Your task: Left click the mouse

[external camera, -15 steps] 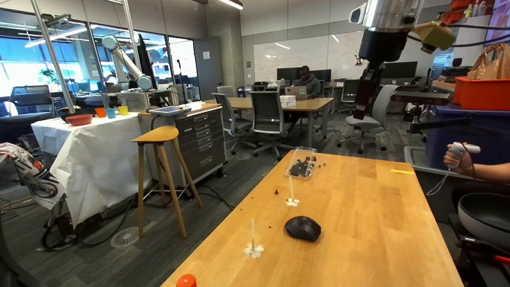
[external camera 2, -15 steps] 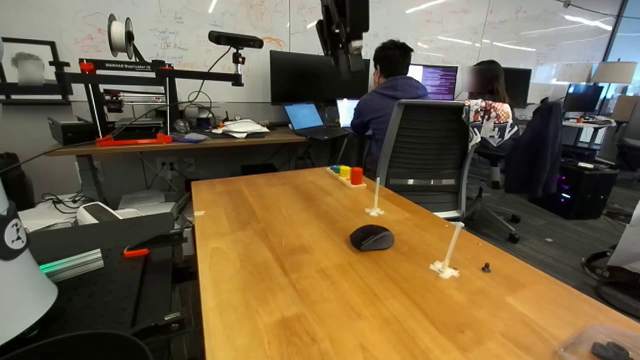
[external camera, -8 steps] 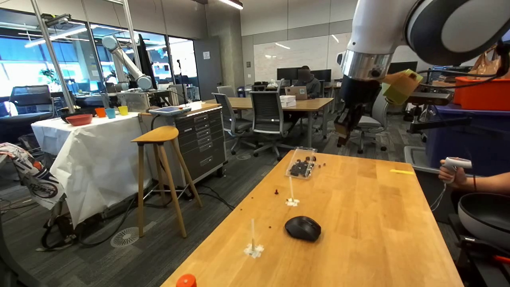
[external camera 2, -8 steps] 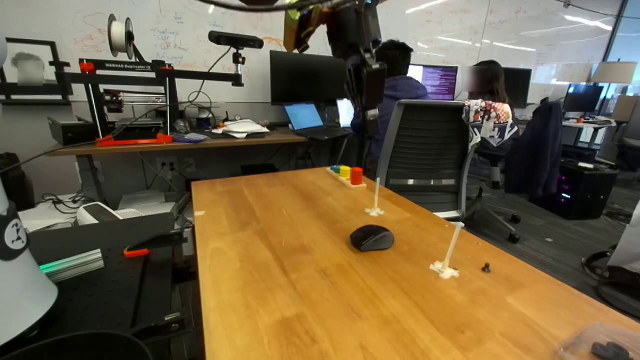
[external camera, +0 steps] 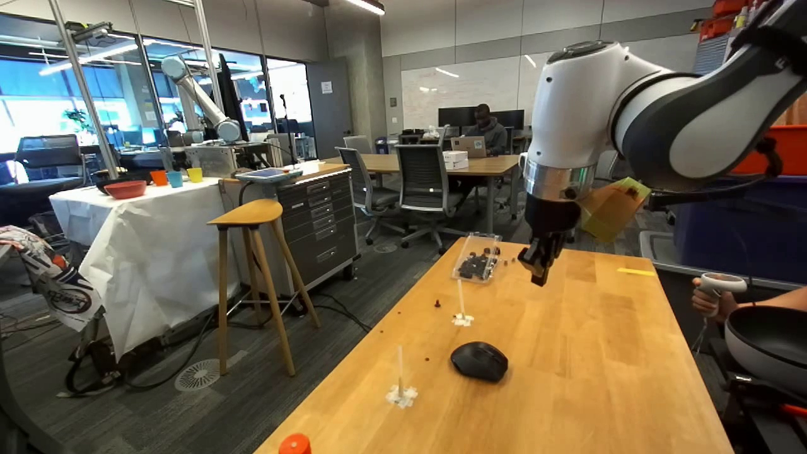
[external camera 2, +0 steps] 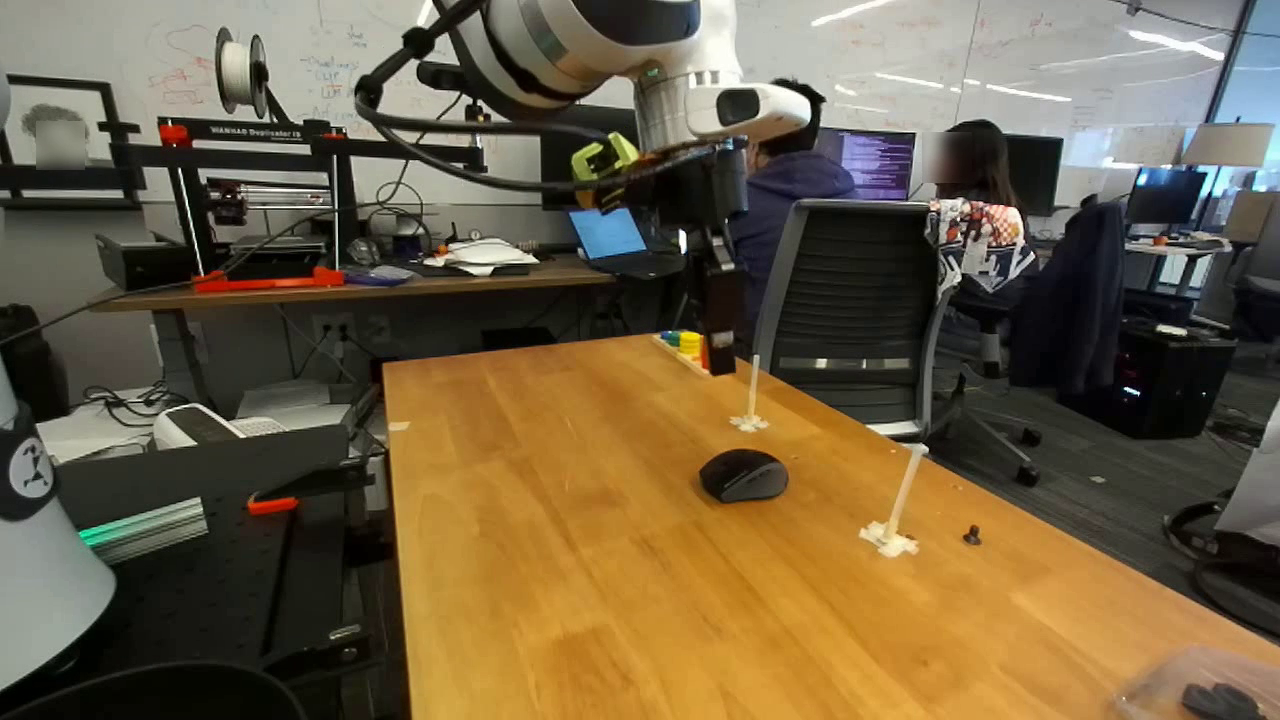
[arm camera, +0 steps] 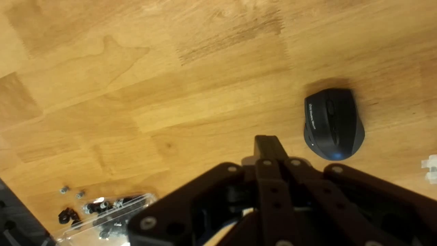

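I'm working across a long wooden table [external camera: 567, 391], with my Panda arm [external camera: 567, 120] reaching in above it. The gripper [external camera: 539, 276] hangs well clear of the table, its fingers [arm camera: 270, 147] pressed together, with nothing between them that I can see. At the table's far end, in an exterior view, sits a clear plastic box [external camera: 484, 241] of dark parts [external camera: 471, 266]. The black wireless mouse [external camera 2: 743, 476] lies flat on the table, nearer the edge where two slender sticks [external camera 2: 905, 492] stand taped down.

I judge this is the approach. Lowered straight from here, I'd likely hit bare table, so a sideways shift should come first; overshooting it could knock a stick. A slanting push on the left button [arm camera: 317, 104] might skid the mouse along the table, and misjudged depth could jam it down hard. A slight miss would catch the scroll wheel [arm camera: 330, 107] instead.
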Tool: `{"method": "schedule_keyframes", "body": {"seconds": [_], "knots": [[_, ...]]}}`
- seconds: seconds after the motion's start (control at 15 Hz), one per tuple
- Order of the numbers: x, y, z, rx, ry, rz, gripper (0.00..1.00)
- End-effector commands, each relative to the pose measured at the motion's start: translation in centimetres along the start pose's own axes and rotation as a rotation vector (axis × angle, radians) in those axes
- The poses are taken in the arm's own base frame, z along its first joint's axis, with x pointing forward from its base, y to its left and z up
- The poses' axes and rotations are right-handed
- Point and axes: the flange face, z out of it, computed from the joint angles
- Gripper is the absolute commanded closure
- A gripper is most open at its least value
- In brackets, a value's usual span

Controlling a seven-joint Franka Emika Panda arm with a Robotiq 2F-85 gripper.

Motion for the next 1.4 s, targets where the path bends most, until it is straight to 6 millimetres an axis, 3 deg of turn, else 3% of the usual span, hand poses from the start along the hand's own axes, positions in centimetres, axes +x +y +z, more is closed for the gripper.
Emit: {"method": "schedule_keyframes", "body": {"seconds": [0.0,0.53,1.33], "knots": [[0.0,-2.3,2.3,-0.014,-0.001,0.005,1.0],[0.4,-5.7,5.9,-0.043,-0.033,-0.021,1.0],[2.0,-7.6,10.7,-0.08,-0.066,-0.044,1.0]]}}
